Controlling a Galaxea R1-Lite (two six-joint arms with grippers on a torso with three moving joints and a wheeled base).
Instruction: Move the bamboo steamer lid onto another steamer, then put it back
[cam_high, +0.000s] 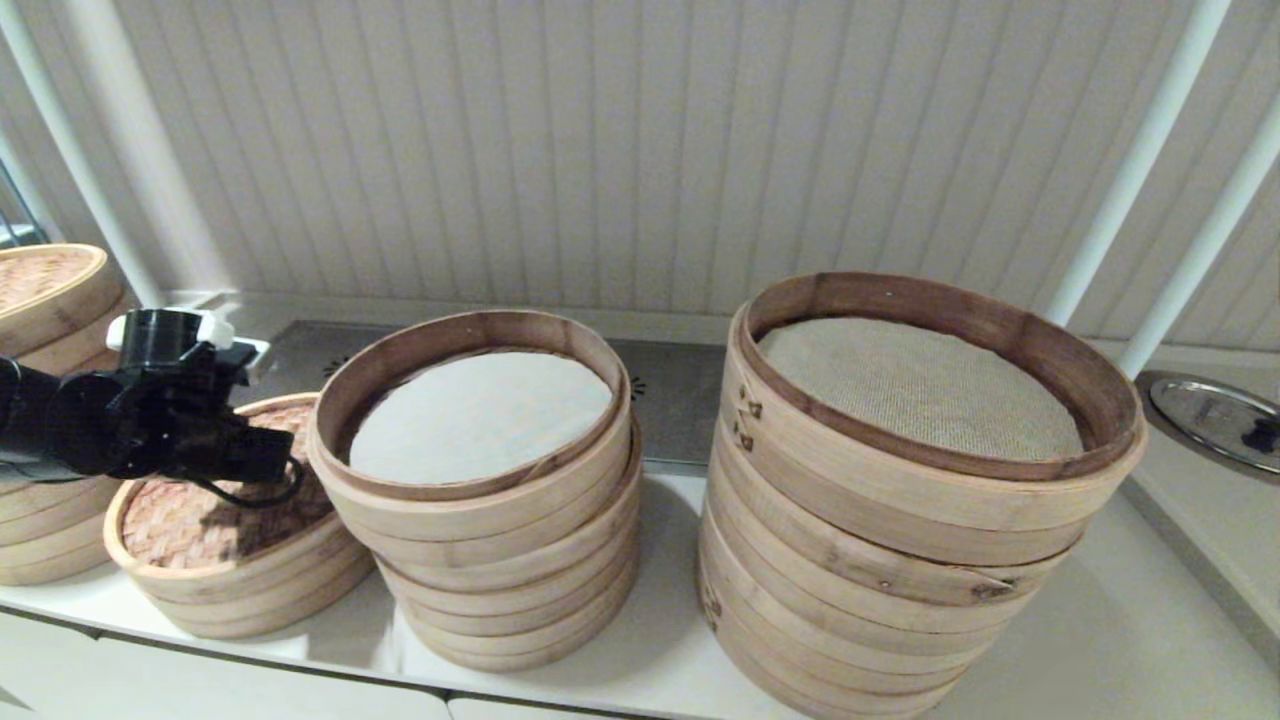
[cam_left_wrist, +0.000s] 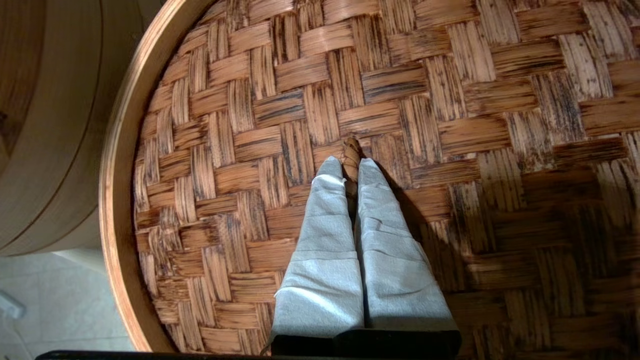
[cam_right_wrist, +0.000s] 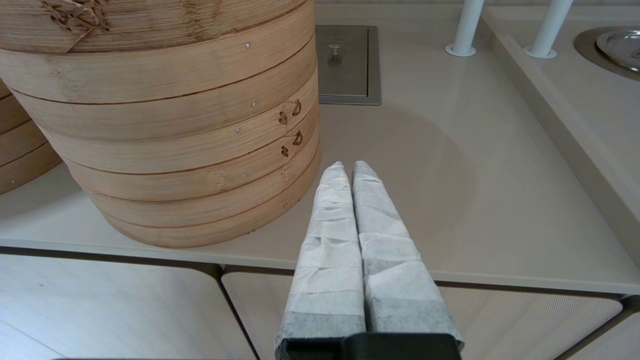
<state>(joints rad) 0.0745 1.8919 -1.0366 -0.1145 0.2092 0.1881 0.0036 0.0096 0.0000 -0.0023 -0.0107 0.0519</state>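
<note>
Left fingers (cam_left_wrist: 330, 220) pinched on the loop (cam_left_wrist: 351, 150) at the centre of the lid (cam_high: 200, 520), which sits on the low steamer at the tabletop's left. Target stack (cam_high: 480, 490) just beside it, to the right, taller; no lift now, left fingers about to let go. Right gripper (cam_right_wrist: 348, 172) parked by the wide stack (cam_right_wrist: 165, 125), fingers together, empty.

Bamboo steamer lid (cam_high: 190, 525) partly covered by the left arm at the head view's left, its loop handle (cam_left_wrist: 351, 152) mostly hidden between the left hand (cam_left_wrist: 350, 167) fingers, woven-top stack (cam_high: 45, 290) cut by the left edge, metal lid (cam_high: 1215, 415) cut at right, widest stack (cam_high: 900, 560) cut at the bottom edge.
</note>
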